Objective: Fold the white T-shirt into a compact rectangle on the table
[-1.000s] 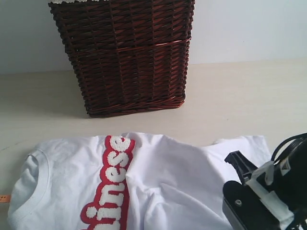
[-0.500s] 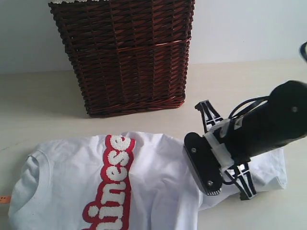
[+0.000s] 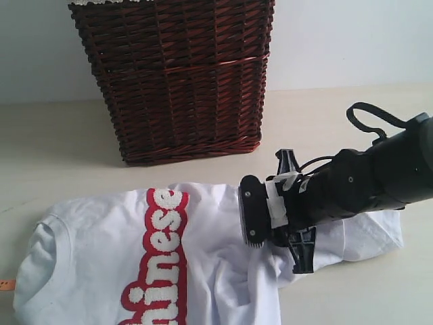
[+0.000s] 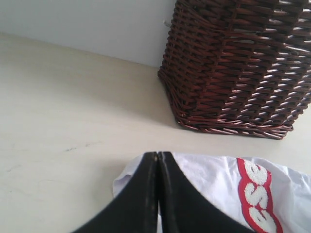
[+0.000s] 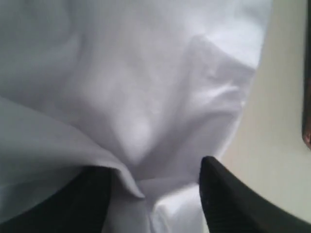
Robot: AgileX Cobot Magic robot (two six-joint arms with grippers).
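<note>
The white T-shirt (image 3: 203, 223) lies spread on the table (image 3: 338, 128), its neck at the left and its red-outlined letters (image 3: 159, 257) running down the middle. My right gripper (image 3: 270, 233) reaches in from the right over the shirt's right half. In the right wrist view it (image 5: 155, 167) is open, with a raised fold of the white T-shirt (image 5: 146, 97) between its fingers. My left gripper (image 4: 157, 154) is shut, its tip over the edge of the white T-shirt (image 4: 218, 179). It does not show in the exterior view.
A dark wicker basket (image 3: 176, 81) stands on the table behind the shirt, also close in the left wrist view as the basket (image 4: 243, 63). A small orange tag (image 3: 5, 281) shows at the far left edge. A pale wall rises behind the table.
My right arm has swung from the lower right corner up and leftward onto the shirt. The cloth under it has bunched into folds and the shirt's right side has shifted.
</note>
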